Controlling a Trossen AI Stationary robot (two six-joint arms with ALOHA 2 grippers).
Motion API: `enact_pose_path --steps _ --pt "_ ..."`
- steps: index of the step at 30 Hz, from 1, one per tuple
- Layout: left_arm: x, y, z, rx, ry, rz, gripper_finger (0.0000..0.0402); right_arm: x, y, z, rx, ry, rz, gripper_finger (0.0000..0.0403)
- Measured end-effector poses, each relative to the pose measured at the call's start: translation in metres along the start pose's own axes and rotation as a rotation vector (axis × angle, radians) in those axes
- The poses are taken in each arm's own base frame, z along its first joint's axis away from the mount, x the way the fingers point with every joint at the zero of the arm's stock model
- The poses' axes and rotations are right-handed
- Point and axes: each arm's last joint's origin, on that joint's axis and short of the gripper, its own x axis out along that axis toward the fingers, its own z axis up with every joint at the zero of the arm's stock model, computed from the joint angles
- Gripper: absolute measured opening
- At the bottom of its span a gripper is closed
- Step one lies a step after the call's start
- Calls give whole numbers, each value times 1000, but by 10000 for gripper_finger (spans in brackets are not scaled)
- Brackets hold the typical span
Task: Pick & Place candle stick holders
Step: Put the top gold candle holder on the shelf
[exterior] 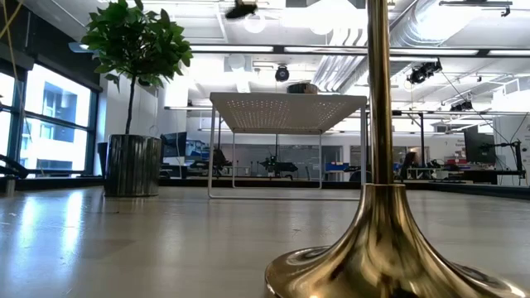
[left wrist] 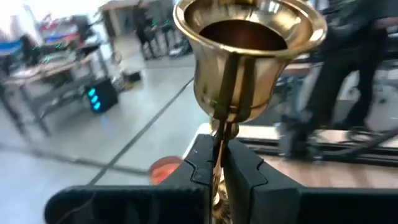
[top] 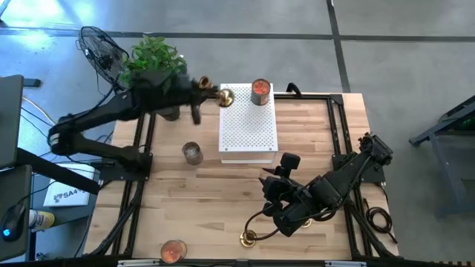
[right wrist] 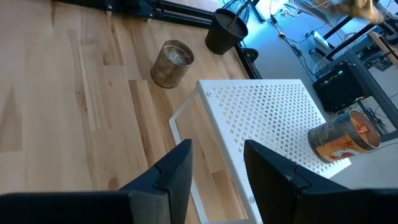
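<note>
Three brass candlesticks on view: one clamped by its stem in the left hand, held at the upper-left corner of the white rack, top centre of the high view; one standing at the desk's bottom edge; one partly under the right arm. Right hand, part open, empty, lower right. Judgement: lower the held piece upright onto the rack, clear of the tin, before release. Writing: tin label illegible.

candle stick holder: top cut off | held candle stick holder: base hidden, perhaps behind left claw
</note>
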Motion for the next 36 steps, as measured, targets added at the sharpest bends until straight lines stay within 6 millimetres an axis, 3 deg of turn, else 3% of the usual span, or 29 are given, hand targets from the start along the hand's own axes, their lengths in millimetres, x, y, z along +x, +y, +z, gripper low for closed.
enact_pose_path --steps 7,16,26,36 --pt "54 55 -25 -151 170 105 10 0 0 -1 -3 4 -2 140" --pt "86 107 -66 -273 256 117 10 0 -1 -1 -9 11 -3 140" --pt "118 110 -106 -322 373 49 10 0 -2 -2 -17 8 -18 140" --pt "117 111 -113 -253 443 78 10 0 -5 -6 -1 35 -45 140"
